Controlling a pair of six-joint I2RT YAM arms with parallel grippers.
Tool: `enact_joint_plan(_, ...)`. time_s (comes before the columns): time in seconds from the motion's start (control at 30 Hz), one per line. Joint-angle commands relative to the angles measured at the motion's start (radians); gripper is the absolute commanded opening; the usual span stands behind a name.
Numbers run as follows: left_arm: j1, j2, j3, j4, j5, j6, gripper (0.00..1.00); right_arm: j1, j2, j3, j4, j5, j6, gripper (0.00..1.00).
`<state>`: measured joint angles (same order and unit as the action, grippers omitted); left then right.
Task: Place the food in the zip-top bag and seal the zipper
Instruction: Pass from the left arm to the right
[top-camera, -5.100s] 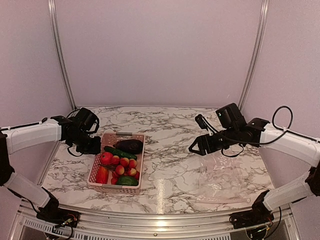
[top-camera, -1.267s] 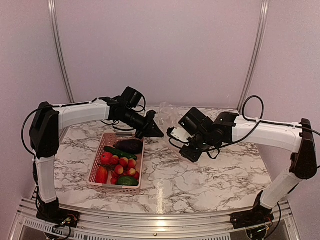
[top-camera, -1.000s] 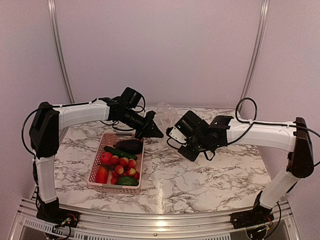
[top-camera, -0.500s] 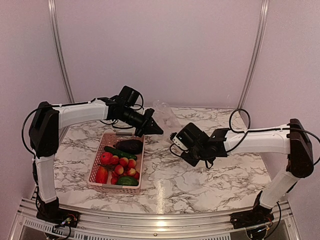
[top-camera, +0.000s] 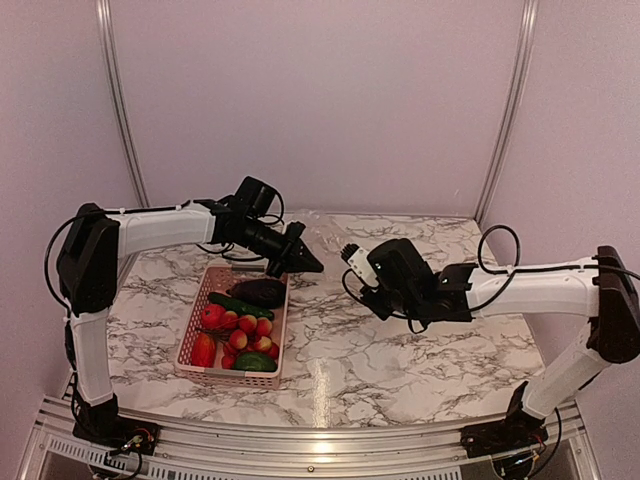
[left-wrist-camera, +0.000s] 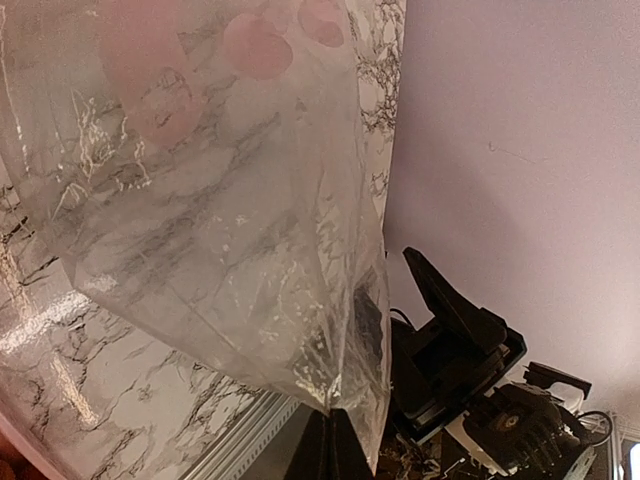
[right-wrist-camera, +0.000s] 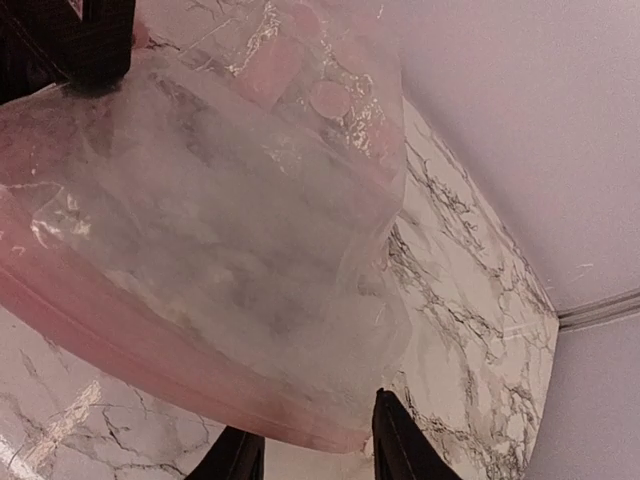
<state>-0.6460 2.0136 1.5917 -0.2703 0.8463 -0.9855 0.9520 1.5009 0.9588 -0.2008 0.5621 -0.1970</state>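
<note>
Clear crinkly plastic zip-top bag (left-wrist-camera: 200, 230): light, floppy, slippery. Left gripper (left-wrist-camera: 335, 450) clamped on its edge; right gripper (right-wrist-camera: 312, 440) jaws apart at pink zipper strip (right-wrist-camera: 150, 350), so pinch rim there.

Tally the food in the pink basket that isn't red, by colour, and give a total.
green cucumbers: 2
dark purple eggplant: 1
total: 3, all lying in the pink basket
</note>
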Motion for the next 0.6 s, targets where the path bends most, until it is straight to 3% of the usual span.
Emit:
enact_joint_plan(0.0, 0.005, -0.053, -0.028, 0.037, 0.032, -0.017, 0.0, 0.006, 0.001, -0.017, 0.076, -0.026, -0.04, 0.35)
enact_joint_plan(0.23, 0.006, -0.075, -0.06, 0.086, 0.06, -0.048, 0.0, 0.007, 0.038, -0.036, 0.13, -0.006, -0.09, 0.35)
enact_joint_plan(0.47, 0.015, -0.075, -0.057, 0.107, 0.055, -0.055, 0.0, 0.006, 0.038, -0.011, 0.122, -0.032, -0.073, 0.0)
enact_joint_plan(0.53, 0.022, -0.08, -0.038, 0.085, 0.022, -0.037, 0.03, 0.007, 0.015, 0.01, 0.085, -0.041, -0.028, 0.0)
enact_joint_plan(0.57, 0.027, -0.087, -0.013, 0.026, -0.016, 0.011, 0.11, 0.006, -0.006, 0.024, 0.058, -0.045, -0.005, 0.0)
